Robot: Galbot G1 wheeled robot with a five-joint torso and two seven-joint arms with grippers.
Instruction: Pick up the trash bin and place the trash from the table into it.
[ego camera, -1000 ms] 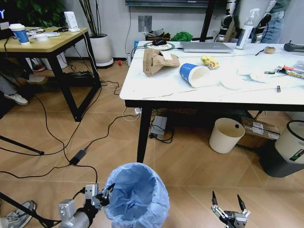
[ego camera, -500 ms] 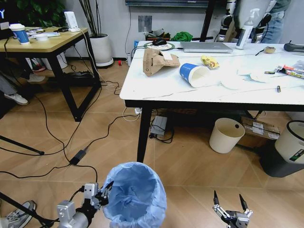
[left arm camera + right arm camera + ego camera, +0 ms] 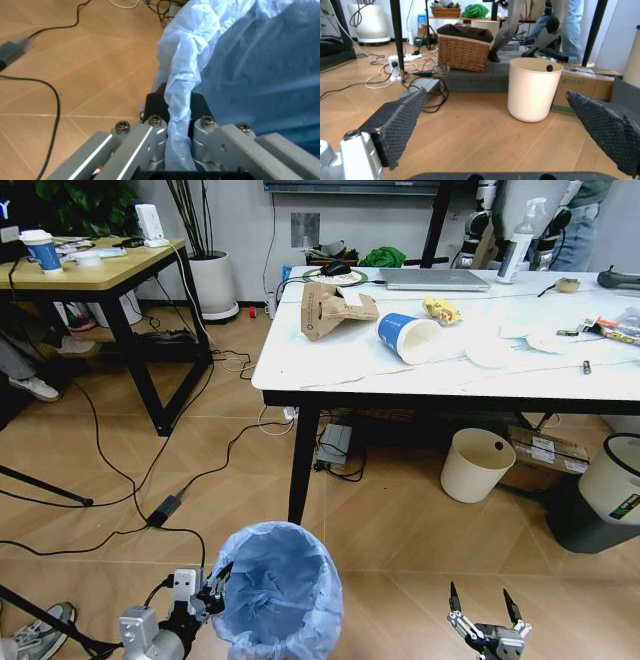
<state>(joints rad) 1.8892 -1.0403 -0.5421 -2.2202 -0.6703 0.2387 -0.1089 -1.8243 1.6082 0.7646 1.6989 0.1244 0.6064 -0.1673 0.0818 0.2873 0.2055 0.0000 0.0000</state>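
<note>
At bottom centre we see the bin (image 3: 278, 595) on the floor, our left tool (image 3: 212, 587) clamped on its bag rim. Our right tool (image 3: 482, 607) hangs spread, empty, lower right. Trash (image 3: 410, 337) lies on the desk (image 3: 350, 365), upper right.

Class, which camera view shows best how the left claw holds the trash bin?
The left wrist view: the left claw is shut on the bag at the rim of the trash bin, seen close up. The head view shows the whole bin with the claw at its side. The right wrist view looks at a cream bucket.
</note>
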